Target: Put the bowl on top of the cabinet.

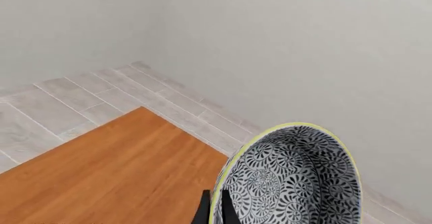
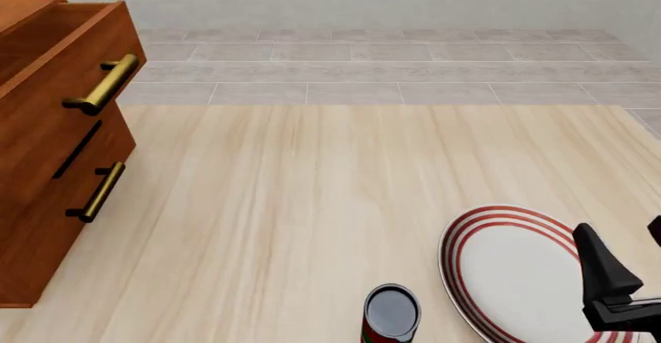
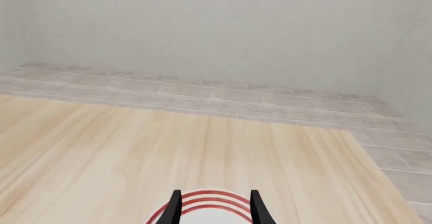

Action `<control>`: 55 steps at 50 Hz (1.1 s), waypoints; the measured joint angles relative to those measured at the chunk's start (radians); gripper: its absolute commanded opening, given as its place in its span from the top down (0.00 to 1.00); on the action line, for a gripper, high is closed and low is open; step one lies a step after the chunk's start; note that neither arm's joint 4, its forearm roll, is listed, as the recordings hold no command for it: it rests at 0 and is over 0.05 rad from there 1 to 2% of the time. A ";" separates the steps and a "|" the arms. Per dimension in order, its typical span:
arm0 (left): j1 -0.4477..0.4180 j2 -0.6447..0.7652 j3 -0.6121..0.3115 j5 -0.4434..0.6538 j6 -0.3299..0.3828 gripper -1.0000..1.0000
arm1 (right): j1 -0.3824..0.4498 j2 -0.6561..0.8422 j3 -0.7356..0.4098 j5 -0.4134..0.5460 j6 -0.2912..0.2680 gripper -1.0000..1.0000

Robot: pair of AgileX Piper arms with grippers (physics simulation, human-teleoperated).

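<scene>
The bowl, black-and-white floral with a pale yellow rim, hangs tilted on its side in the left wrist view. My left gripper is shut on its rim, one dark finger on each side of the wall. Below the bowl lies the reddish-brown top of the cabinet. In the front view the cabinet stands at the far left with brass bar handles, and neither the bowl nor the left arm shows there. My right gripper is open above the plate, holding nothing.
A white plate with red rings lies at the table's front right under the right gripper's fingers. A small can stands at the front edge. The cabinet's top drawer is pulled out. Grey tiled floor lies beyond the table.
</scene>
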 measured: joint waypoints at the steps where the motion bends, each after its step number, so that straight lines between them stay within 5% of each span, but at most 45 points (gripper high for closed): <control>1: 0.005 0.001 -0.002 0.002 -0.001 1.00 | 0.000 0.002 0.000 -0.001 0.000 0.00; 55: 0.128 0.103 -0.048 0.120 -0.128 1.00 | -0.003 -0.050 0.000 0.047 -0.001 0.00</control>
